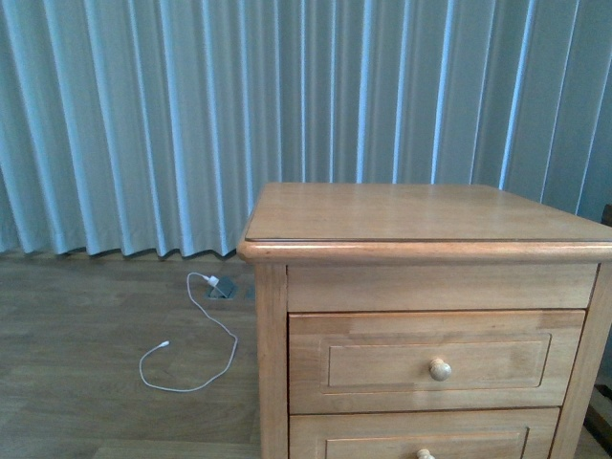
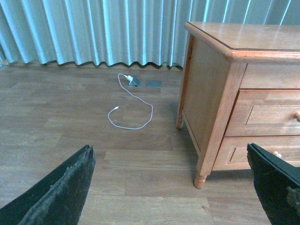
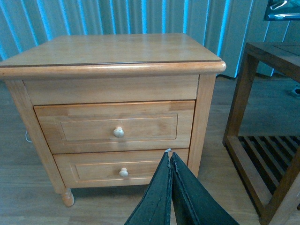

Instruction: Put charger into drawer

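Here the drawer [image 3: 115,125] sits closed beyond the clenched right end effector [image 3: 169,154]; left end effector [image 2: 171,187] released.

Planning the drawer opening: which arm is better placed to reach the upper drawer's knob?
Probably right: its shut gripper faces the honey-coloured wooden nightstand's closed upper drawer, pale round knob ahead. The open left gripper views the nightstand's side.

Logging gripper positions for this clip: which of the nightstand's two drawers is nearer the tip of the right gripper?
The lower drawer. In the right wrist view the shut right gripper points at its top edge, beside its knob, while the upper drawer sits above it. Both drawers are closed.
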Controlling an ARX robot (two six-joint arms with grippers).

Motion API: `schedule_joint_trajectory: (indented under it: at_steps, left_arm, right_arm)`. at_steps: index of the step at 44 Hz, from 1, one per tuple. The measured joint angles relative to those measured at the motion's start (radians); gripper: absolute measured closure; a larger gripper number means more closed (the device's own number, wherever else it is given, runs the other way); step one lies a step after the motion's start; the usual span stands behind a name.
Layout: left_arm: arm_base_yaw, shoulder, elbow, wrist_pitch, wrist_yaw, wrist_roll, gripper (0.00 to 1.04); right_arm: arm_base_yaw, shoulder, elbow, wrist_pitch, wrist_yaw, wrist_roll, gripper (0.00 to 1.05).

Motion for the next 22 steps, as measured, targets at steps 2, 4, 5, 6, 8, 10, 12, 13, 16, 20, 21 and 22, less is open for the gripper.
schedule_joint_trajectory:
  at_steps: [2,4,5,6,8,10,12,13,16,20,21,22]
  left_arm:
    - [0.0,0.0,0.0,0.0,0.0,0.0,0.06]
    - [0.0,0.0,0.0,0.0,0.0,0.0,0.06]
    - [0.0,0.0,0.0,0.0,0.0,0.0,0.06]
    - [0.0,0.0,0.0,0.0,0.0,0.0,0.06]
    - [0.0,0.0,0.0,0.0,0.0,0.0,0.06]
    - [0.0,0.0,0.0,0.0,0.0,0.0,0.06]
    - [0.0,0.0,0.0,0.0,0.0,0.0,0.06]
    - [0.0,0.0,0.0,0.0,0.0,0.0,0.06]
    - [0.0,0.0,0.0,0.0,0.0,0.0,0.06]
    - [0.0,0.0,0.0,0.0,0.0,0.0,0.06]
    - [0.0,0.0,0.0,0.0,0.0,0.0,0.06]
    - [0.0,0.0,0.0,0.0,0.0,0.0,0.06]
  right_arm:
    - [0.0,-0.021,-0.006,-0.015,0.0,0.0,1.03]
    - [0.0,-0.035,-0.011,-0.025,0.0,0.0,1.03]
    - [0.0,-0.042,-0.012,-0.03,0.0,0.0,1.03]
    - [0.0,-0.053,-0.015,-0.038,0.0,0.0,1.03]
    - [0.0,-0.067,-0.029,-0.031,0.0,0.0,1.03]
    - [0.0,-0.085,-0.049,-0.03,0.0,0.0,1.03]
    - [0.0,-0.1,-0.049,-0.042,0.0,0.0,1.03]
    - [0.0,-0.106,-0.049,-0.05,0.0,-0.001,1.03]
    - [0.0,-0.125,-0.049,-0.068,0.0,0.0,1.03]
    - [0.001,-0.155,-0.049,-0.096,0.0,0.0,1.03]
    - [0.001,-0.161,-0.049,-0.103,0.0,0.0,1.03]
    - [0.001,-0.168,-0.049,-0.11,0.0,0.0,1.03]
